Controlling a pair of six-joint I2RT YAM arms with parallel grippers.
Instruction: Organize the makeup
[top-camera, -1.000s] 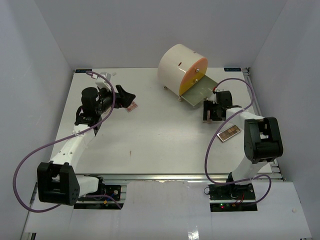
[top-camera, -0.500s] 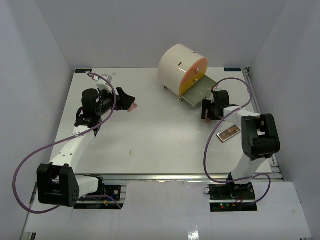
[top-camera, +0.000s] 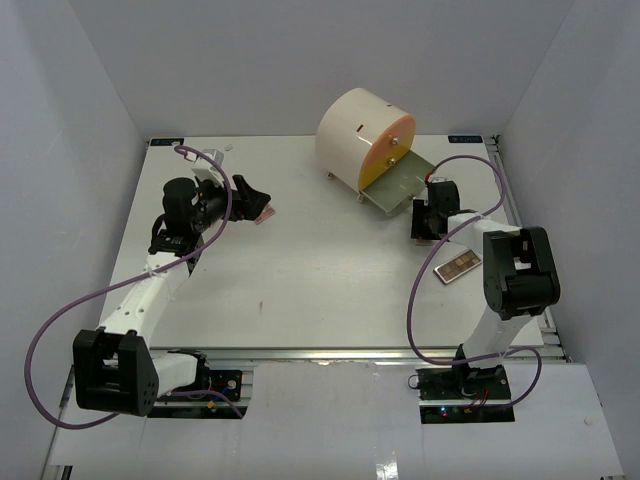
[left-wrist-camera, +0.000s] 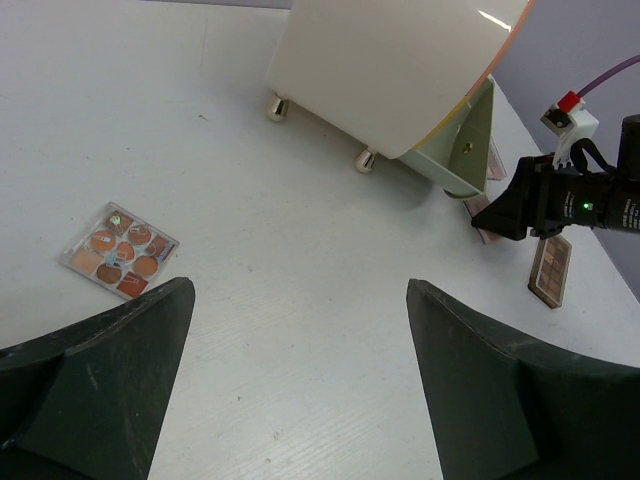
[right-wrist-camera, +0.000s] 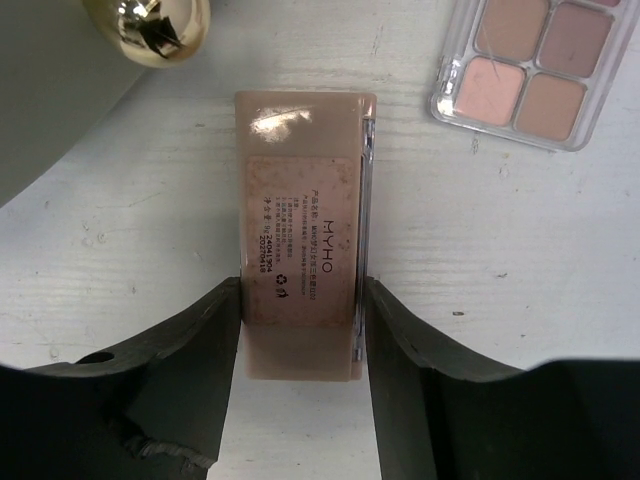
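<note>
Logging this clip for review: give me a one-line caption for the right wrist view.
Right gripper closed on a beige palette case lying on the table, beside a clear eyeshadow palette.

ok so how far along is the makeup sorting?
Done: only the drawer of the round box is open; I see nothing in it. In hand: the right gripper clamps a label-up palette lying on the table beside the drawer. Remaining: that palette, the open-pan palette next to it, and the orange palette near the open left gripper all need stowing.
</note>
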